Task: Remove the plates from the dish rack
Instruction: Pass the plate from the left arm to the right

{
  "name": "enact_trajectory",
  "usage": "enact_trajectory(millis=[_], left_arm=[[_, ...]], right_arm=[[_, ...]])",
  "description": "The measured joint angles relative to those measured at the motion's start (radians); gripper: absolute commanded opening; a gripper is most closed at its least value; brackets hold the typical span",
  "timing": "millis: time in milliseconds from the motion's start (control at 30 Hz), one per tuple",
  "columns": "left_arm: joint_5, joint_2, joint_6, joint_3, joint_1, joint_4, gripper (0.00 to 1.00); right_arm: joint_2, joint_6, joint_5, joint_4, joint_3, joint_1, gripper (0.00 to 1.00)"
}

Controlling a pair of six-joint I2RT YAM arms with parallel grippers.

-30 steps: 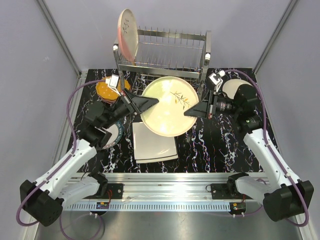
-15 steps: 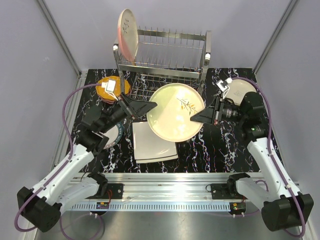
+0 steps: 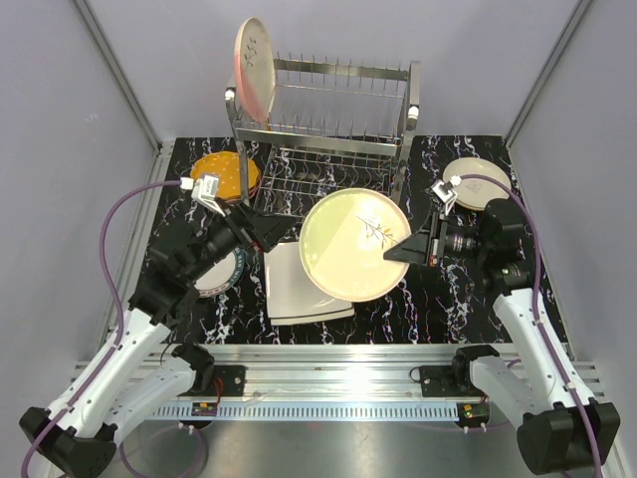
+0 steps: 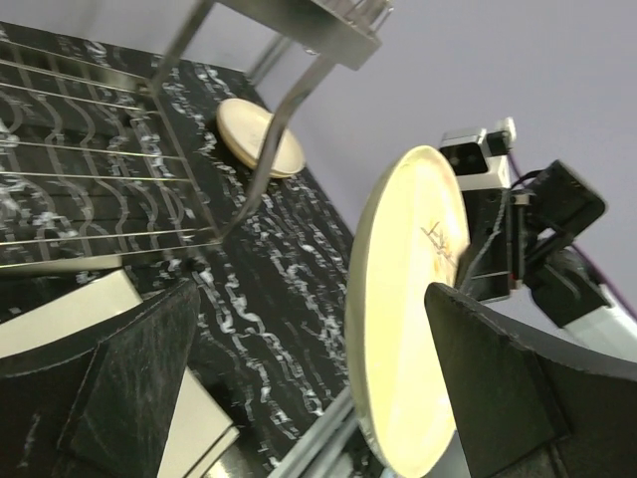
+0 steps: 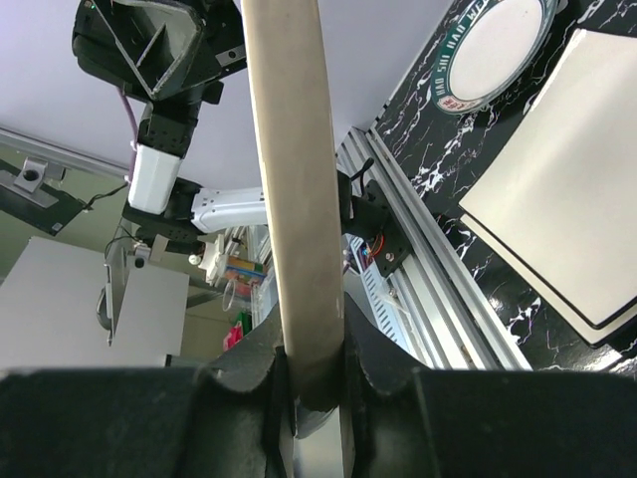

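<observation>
The large cream round plate [image 3: 350, 245] with a twig motif hangs tilted over the table, and my right gripper [image 3: 400, 250] is shut on its right rim. In the right wrist view the plate's edge [image 5: 295, 199] runs up from the shut gripper [image 5: 317, 383]. My left gripper [image 3: 282, 231] stands open just left of the plate, gripping nothing. In the left wrist view the plate [image 4: 403, 319] stands close to the right finger [image 4: 508, 388]. The dish rack [image 3: 328, 105] stands at the back. A pink-and-cream plate [image 3: 253, 68] stands upright at its top left.
Cream square plates [image 3: 299, 289] are stacked on the table under the held plate's left part. An orange plate [image 3: 221, 174] lies at back left, a white plate with a dark patterned rim [image 3: 221, 271] under my left arm, and a small cream plate [image 3: 476, 182] at back right.
My left gripper has opened, let go of the round plate and drawn back to the left. My right gripper has carried the plate toward the near side.
</observation>
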Motion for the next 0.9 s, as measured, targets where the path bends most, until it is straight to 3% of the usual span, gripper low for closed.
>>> enact_trajectory(millis=[400,900], left_arm=[[-0.169,-0.127,0.22,0.036,0.001,-0.232,0.99],[-0.43,-0.316,0.479,0.045,0.001,-0.449,0.99]], right_arm=[[-0.026,0.009,-0.027,-0.048,-0.032,-0.032,0.0],[-0.056,-0.172,-0.048,-0.375,-0.044,-0.185,0.0]])
